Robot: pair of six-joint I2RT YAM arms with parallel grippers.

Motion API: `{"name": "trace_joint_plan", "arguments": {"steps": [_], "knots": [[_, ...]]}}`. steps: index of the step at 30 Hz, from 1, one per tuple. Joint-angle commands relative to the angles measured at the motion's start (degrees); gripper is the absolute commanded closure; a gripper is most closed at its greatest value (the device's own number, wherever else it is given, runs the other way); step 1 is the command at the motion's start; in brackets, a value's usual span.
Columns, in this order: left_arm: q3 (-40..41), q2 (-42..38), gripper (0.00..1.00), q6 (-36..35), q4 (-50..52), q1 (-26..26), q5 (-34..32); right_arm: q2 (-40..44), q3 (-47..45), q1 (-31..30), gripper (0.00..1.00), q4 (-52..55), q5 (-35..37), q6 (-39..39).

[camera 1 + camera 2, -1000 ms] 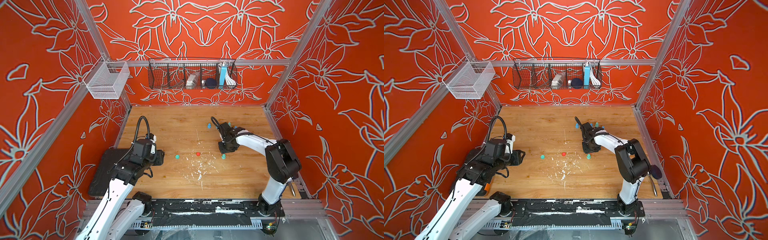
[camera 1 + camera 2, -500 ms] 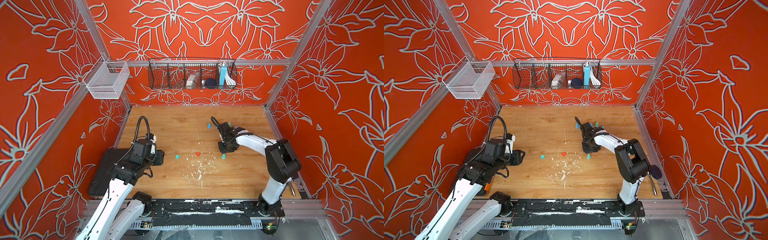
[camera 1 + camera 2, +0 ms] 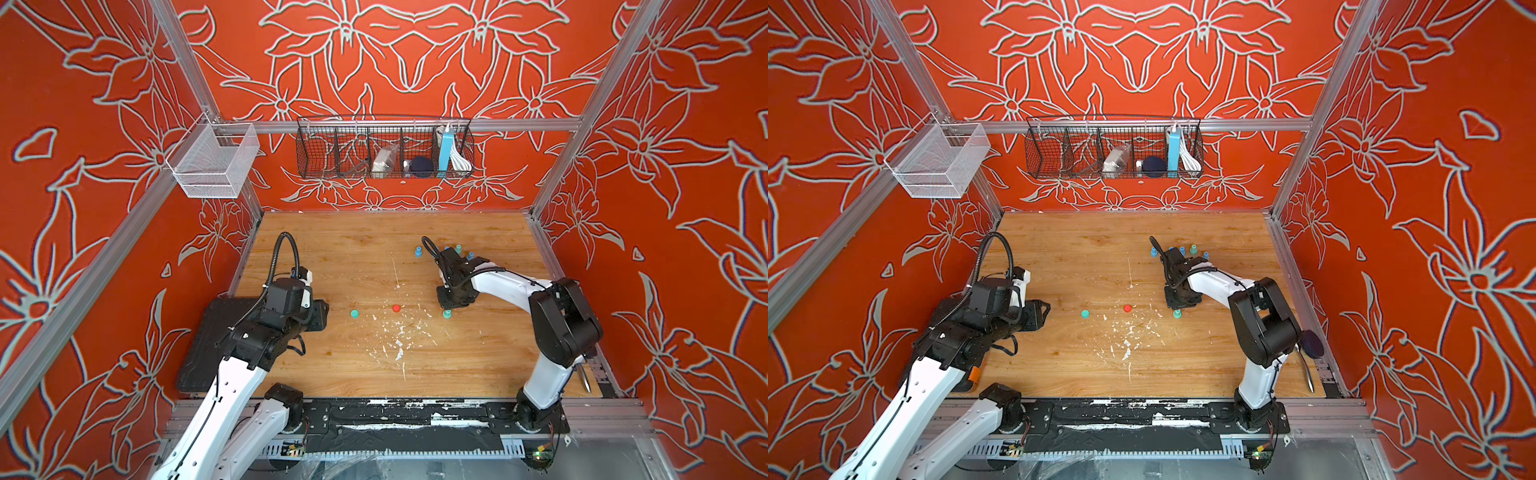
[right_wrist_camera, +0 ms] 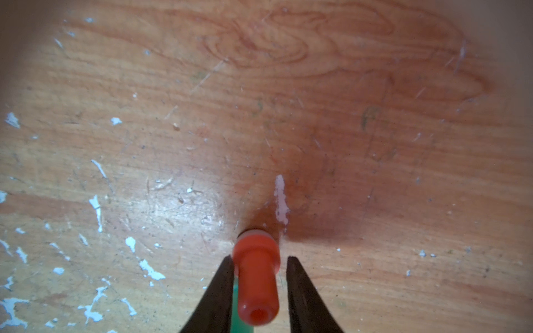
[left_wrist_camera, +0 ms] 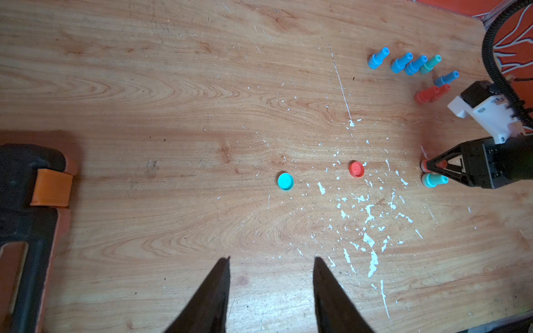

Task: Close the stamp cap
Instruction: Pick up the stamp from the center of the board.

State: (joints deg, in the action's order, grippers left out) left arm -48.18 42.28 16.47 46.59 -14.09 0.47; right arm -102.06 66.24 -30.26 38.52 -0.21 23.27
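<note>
Within right gripper [image 4: 259, 257], upright red stamp [image 4: 256, 285], seemingly loose

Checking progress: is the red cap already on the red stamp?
No: the red cap lies alone on the table, apart from the red stamp.

- Small blue plastic peg-shaped stamps [image 5: 376, 59]: I count four.
- Teal peg-shaped stamps [image 5: 434, 180]: two.
- Red peg-shaped stamps [image 5: 427, 95]: two sure, possibly three.
- Loose: one teal round plastic cap [image 5: 285, 181], one red round plastic cap [image 5: 356, 169].

Red stamp [image 4: 256, 276] upright; red cap [image 5: 356, 169] lying apart.
</note>
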Motion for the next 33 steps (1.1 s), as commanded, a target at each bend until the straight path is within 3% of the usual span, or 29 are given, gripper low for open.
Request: {"name": "trace_joint_plan", "arguments": {"steps": [1, 13, 22, 33], "knots": [[0.1, -0.4, 0.52, -0.9, -0.5, 0.4, -0.5, -0.9, -0.8, -0.4, 0.70, -0.3, -0.4, 0.9], [0.0, -0.4, 0.53, -0.8, -0.5, 0.5, -0.5, -0.9, 2.8, -1.1, 0.84, 2.7, 1.9, -0.2], [0.0, -0.6, 0.53, -0.8, -0.5, 0.5, -0.6, -1.6, 8.5, -2.0, 0.87, 6.3, 3.5, -1.5], [0.0, -0.6, 0.53, -0.8, -0.5, 0.5, -0.6, -7.7, 22.6, -10.0, 0.90, 13.7, 3.5, -3.5]]}}
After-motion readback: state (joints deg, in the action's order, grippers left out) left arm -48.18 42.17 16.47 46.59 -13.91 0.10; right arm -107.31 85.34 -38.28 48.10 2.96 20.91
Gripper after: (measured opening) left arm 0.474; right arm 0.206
